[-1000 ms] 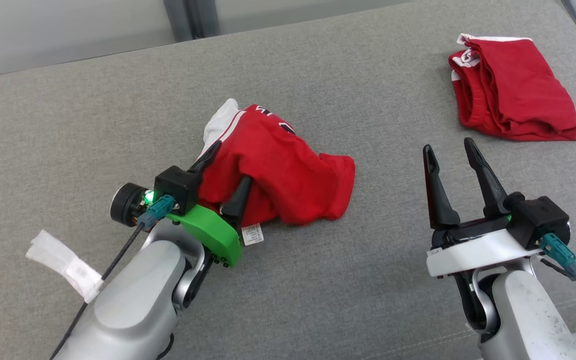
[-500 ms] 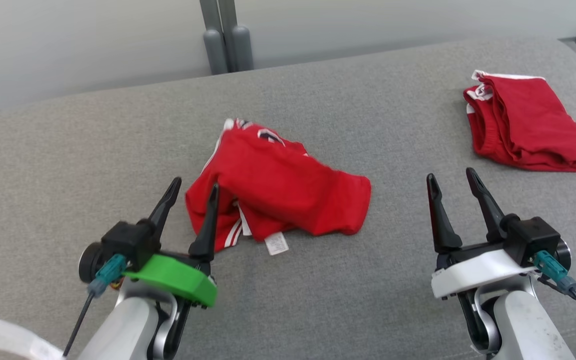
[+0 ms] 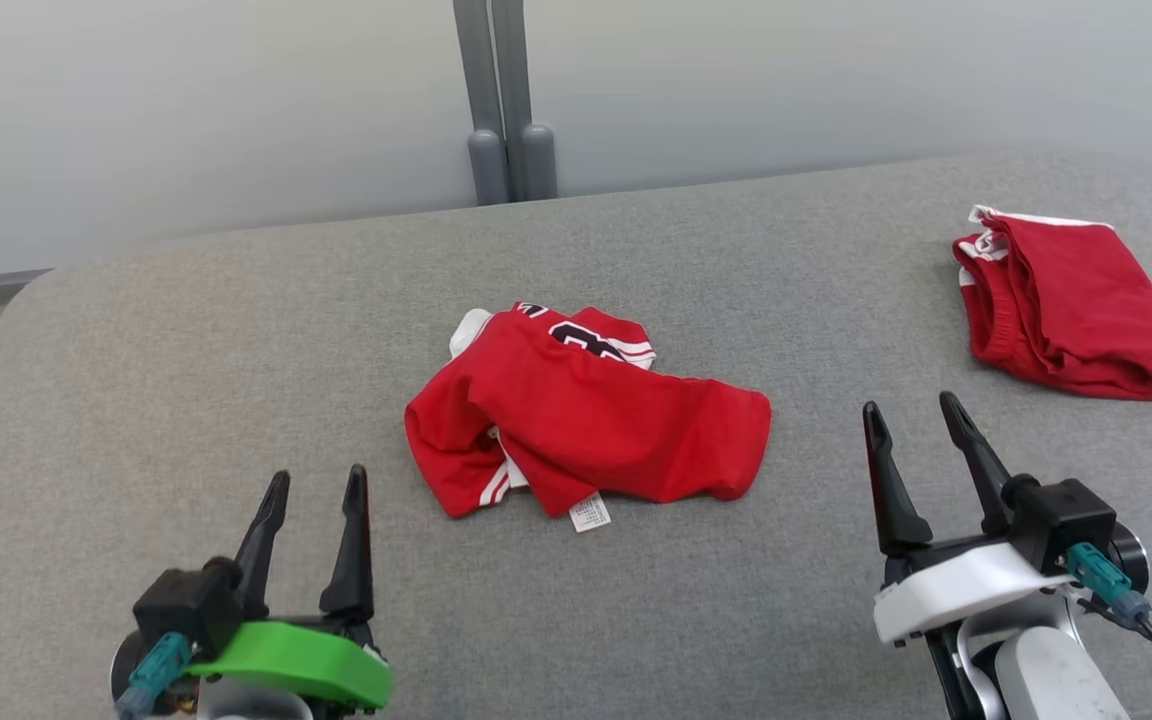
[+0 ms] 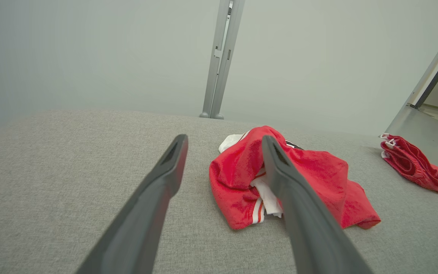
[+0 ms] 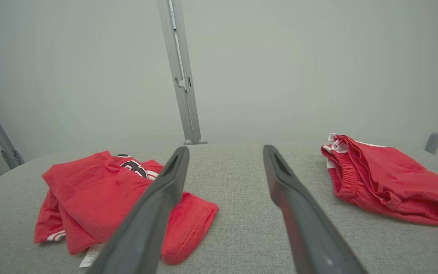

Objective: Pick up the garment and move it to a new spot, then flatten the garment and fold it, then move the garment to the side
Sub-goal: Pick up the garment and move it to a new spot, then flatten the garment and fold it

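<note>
1. I see my left gripper [image 3: 319, 472] released, empty; the jersey [image 3: 586, 420] lies crumpled ahead to its right.
2. My right gripper [image 3: 909, 400] is released too, jersey to its left, shorts [image 3: 1076, 310] ahead on its right.

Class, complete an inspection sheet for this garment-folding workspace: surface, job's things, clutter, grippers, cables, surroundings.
Surface: grey fabric surface, smooth.
Job's things: red jersey lies crumpled in the middle, white label showing at its near edge.
Clutter: second red garment, loosely folded, far right, apart from the jersey.
Grippers: left gripper and right gripper both open, empty, clear of the jersey.
Cables: teal-plugged cable at right wrist; teal connector at left wrist.
Surroundings: pale wall and grey post behind the surface.
</note>
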